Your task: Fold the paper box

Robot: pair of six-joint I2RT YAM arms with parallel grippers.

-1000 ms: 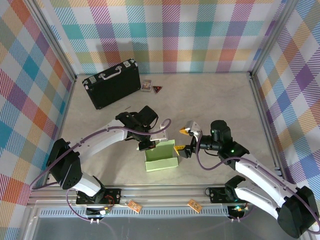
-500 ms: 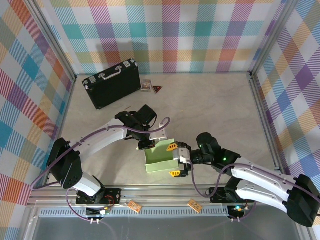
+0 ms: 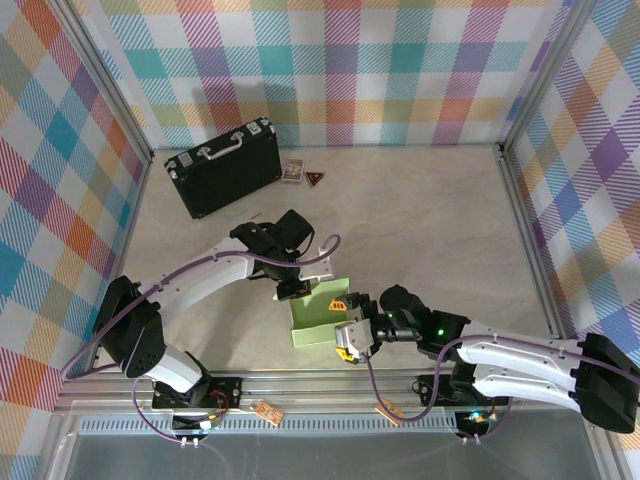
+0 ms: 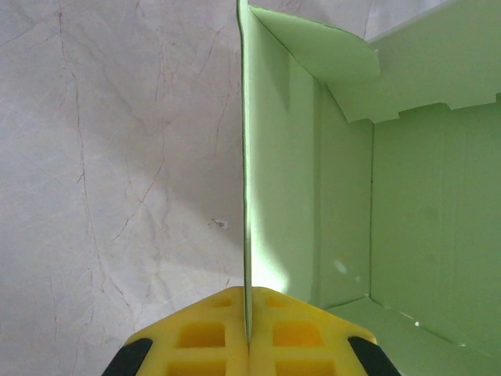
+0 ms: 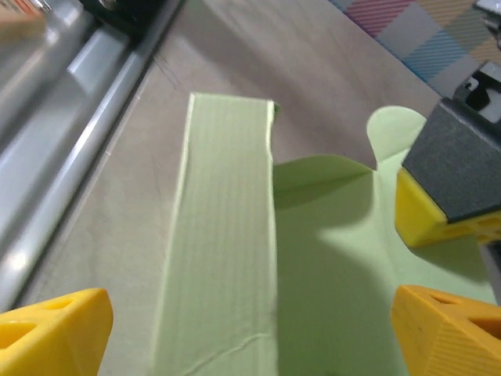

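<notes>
The paper box (image 3: 316, 320) is pale green card, partly formed, standing on the table just ahead of the arm bases. My left gripper (image 3: 293, 291) is shut on the top edge of its far left wall; the left wrist view shows the yellow fingers (image 4: 203, 337) pinching that thin upright wall (image 4: 245, 196), the box interior (image 4: 407, 204) to the right. My right gripper (image 3: 342, 327) is open at the box's right end. In the right wrist view its yellow fingertips (image 5: 51, 329) stand wide on either side of the box's near wall (image 5: 227, 258).
A black briefcase (image 3: 222, 166) lies at the back left, with a small card (image 3: 293, 171) and a dark triangle (image 3: 316, 179) beside it. The aluminium rail (image 3: 320, 385) runs along the near edge, close to the box. Plaid walls enclose three sides.
My right arm has swung left and toward the near edge, bringing its open gripper from beside the box to straddle the box's right end. The left gripper has kept its hold.
</notes>
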